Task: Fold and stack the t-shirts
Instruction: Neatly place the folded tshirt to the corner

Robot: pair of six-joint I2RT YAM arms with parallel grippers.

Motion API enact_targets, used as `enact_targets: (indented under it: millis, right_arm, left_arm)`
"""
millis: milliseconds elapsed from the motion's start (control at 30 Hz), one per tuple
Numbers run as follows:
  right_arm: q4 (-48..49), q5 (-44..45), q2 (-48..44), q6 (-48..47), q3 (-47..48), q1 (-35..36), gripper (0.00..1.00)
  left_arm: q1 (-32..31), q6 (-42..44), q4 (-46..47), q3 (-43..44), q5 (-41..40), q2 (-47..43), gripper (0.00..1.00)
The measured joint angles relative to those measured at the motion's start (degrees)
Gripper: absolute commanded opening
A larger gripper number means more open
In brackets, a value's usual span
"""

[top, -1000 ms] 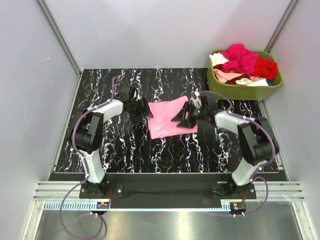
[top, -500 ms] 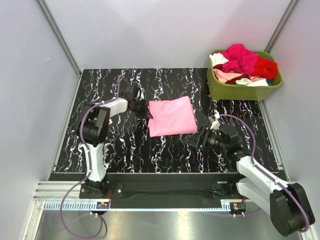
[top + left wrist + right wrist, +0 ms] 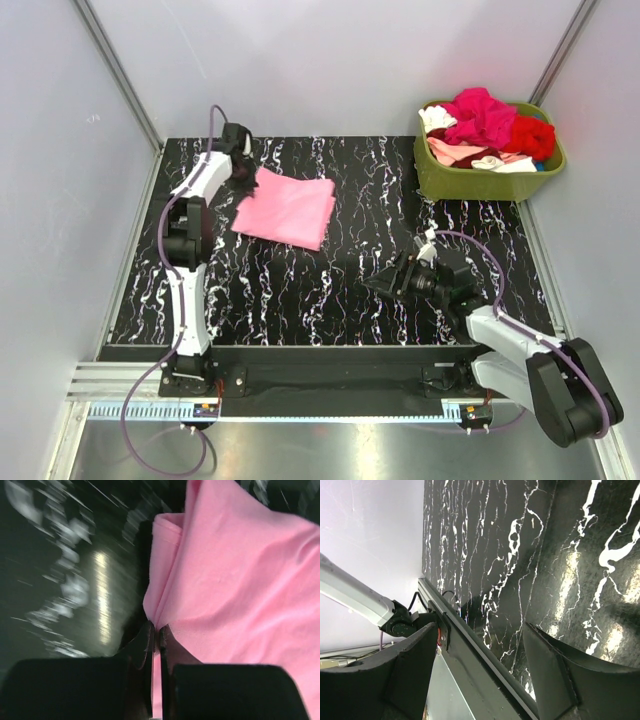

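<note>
At upper left, the pink t-shirt (image 3: 287, 207) is pinched by the left gripper (image 3: 247, 177); the right gripper (image 3: 385, 284) is held spread. The black marbled table (image 3: 330, 295) is enclosed by pale walls (image 3: 330, 60).

We find the table (image 3: 65, 580) blurred in the left wrist view. The pink t-shirt (image 3: 240, 590) runs past its right edge.

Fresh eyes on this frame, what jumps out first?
The folded pink t-shirt sits far left on the black marbled table, its edge pinched in the left gripper. At the far right corner, an olive tub is heaped with magenta, red and white tees. The right gripper hangs open over bare table near the front right.
</note>
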Motion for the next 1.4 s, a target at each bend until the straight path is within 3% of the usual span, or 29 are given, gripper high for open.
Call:
enact_targets:
  millis: [233, 600, 867, 1067, 1167, 1267, 1300, 1333, 1400]
  right_arm:
    - [3.0, -0.6, 5.6, 0.5, 0.0, 0.0, 0.75]
    - [6.3, -1.2, 6.1, 1.2, -0.2, 0.0, 0.74]
    - [7.8, -1.2, 6.3, 1.6, -0.4, -0.2, 0.74]
    - [9.5, -1.5, 9.3, 2.3, -0.4, -0.9, 0.73]
    - [10.4, -1.7, 10.8, 2.6, -0.4, -1.3, 0.73]
    - [11.0, -2.0, 11.5, 2.8, -0.4, -1.4, 0.73]
    - [11.2, -2.1, 11.6, 2.8, -0.4, -1.5, 0.73]
    - [11.5, -2.1, 11.7, 2.9, -0.4, -1.5, 0.73]
    - [11.9, -2.3, 11.8, 3.0, -0.4, -1.5, 0.73]
  left_arm:
    - [5.8, 6.0, -6.1, 22.0, -11.8, 11.3, 0.0]
    - [14.0, 11.3, 3.2, 24.8, -22.6, 14.5, 0.0]
    - [14.0, 18.5, 21.7, 26.2, -27.6, 15.9, 0.0]
    - [14.7, 20.9, 29.0, 26.6, -29.1, 17.2, 0.02]
    - [15.8, 21.8, 30.1, 26.6, -29.8, 17.9, 0.09]
    - [17.0, 22.3, 30.5, 26.6, -30.5, 18.5, 0.33]
    - [17.4, 22.6, 30.7, 26.6, -30.7, 18.6, 0.46]
    - [17.8, 22.8, 30.9, 26.6, -30.9, 18.7, 0.78]
    - [18.7, 22.5, 31.5, 26.5, -32.1, 18.7, 0.84]
